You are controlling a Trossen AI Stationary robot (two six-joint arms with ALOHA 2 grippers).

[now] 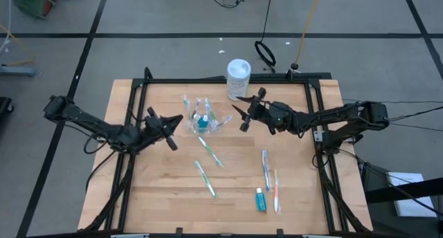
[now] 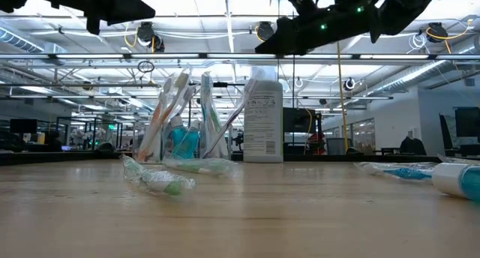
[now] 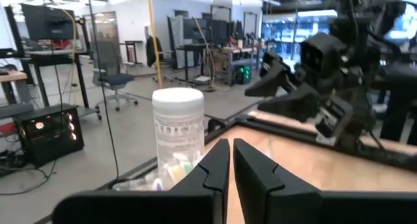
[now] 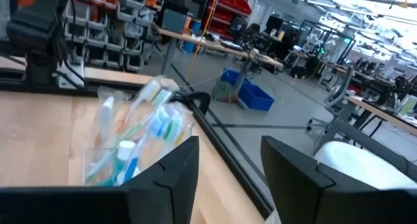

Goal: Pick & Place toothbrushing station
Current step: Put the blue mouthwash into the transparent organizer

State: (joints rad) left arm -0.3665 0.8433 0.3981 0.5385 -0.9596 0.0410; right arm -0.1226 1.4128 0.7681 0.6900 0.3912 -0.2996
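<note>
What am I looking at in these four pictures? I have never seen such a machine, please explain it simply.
It is a robot with two dark arms at a wooden table. One picture looks down from above, one looks level across the tabletop, and two come from small cameras on the arms' wrists.

In the middle stands a clear cup that holds wrapped toothbrushes and a teal toothpaste tube. More toothbrushes lie loose on the wood, and another toothpaste tube lies near the front edge. A white canister stands at the back.

The left gripper hangs beside the cup with its fingers shut and holds nothing. The right gripper hangs on the cup's other side with its fingers open, also empty.
</note>
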